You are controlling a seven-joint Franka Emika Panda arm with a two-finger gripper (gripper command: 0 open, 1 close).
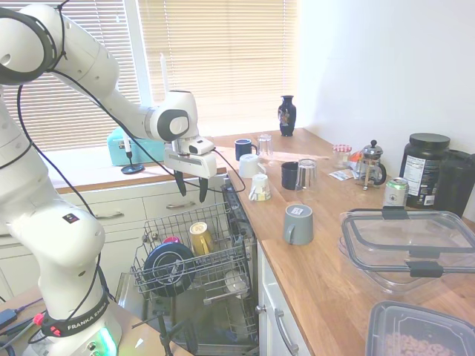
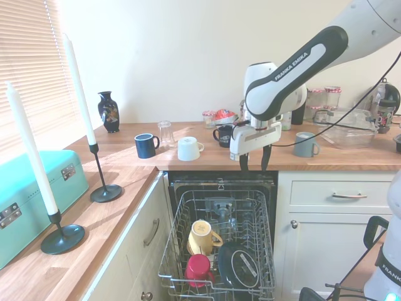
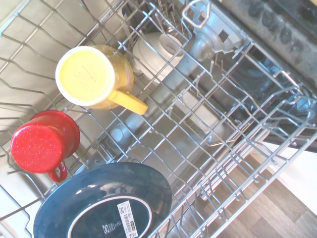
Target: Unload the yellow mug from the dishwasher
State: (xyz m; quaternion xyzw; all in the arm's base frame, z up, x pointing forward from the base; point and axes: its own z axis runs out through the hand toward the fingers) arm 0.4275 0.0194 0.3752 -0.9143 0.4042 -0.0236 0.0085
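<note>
The yellow mug [image 1: 200, 237] [image 2: 202, 237] [image 3: 94, 77] sits upside down in the dishwasher's pulled-out wire rack [image 1: 223, 256] [image 2: 266, 251] [image 3: 237, 148], its handle pointing toward the rack's middle. My gripper [image 1: 191, 187] [image 2: 254, 162] hangs open and empty above the back of the rack, at about counter-edge height. It is well above the mug and apart from it. Beside the yellow mug in the rack are a red mug [image 2: 198, 268] [image 3: 44, 141] and a dark blue plate [image 1: 169, 265] [image 2: 238, 266] [image 3: 104, 203].
A white bowl [image 3: 158, 49] lies lower in the dishwasher. On the wooden counter [image 1: 334, 274] stand a grey mug with a white label [image 1: 298, 222], a white cup [image 1: 251, 165], a navy mug [image 2: 146, 145], glasses and clear containers [image 1: 408, 248]. Candlesticks [image 2: 103, 188] stand left of the dishwasher.
</note>
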